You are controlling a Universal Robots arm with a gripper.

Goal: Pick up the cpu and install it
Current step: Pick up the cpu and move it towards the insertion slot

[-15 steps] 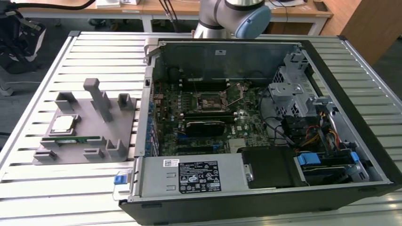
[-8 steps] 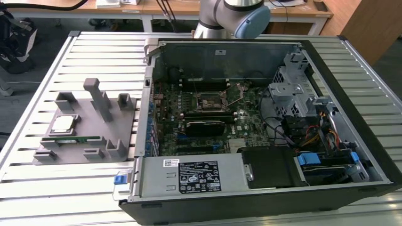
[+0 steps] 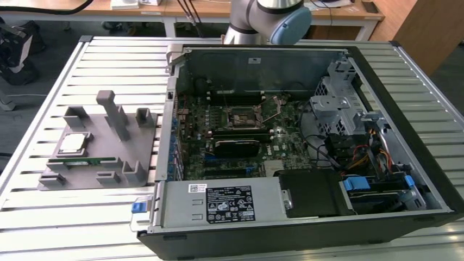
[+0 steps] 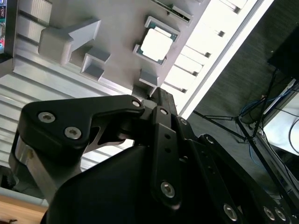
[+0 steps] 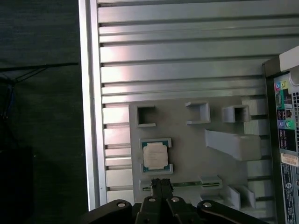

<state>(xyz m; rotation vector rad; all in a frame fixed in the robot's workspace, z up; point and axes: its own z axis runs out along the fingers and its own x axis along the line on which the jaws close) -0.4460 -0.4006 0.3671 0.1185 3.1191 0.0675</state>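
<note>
In the first wrist view the gripper (image 5: 161, 186) is seen with its fingers closed together and nothing held between them; below it, untouched, the cpu (image 5: 156, 155) is found lying flat in a square recess of the grey holder plate (image 5: 187, 135), near the green memory stick (image 5: 187, 184); the plate is carried by the slatted metal table (image 5: 177, 46); beyond, the open computer case (image 3: 261, 65) is seen.
</note>
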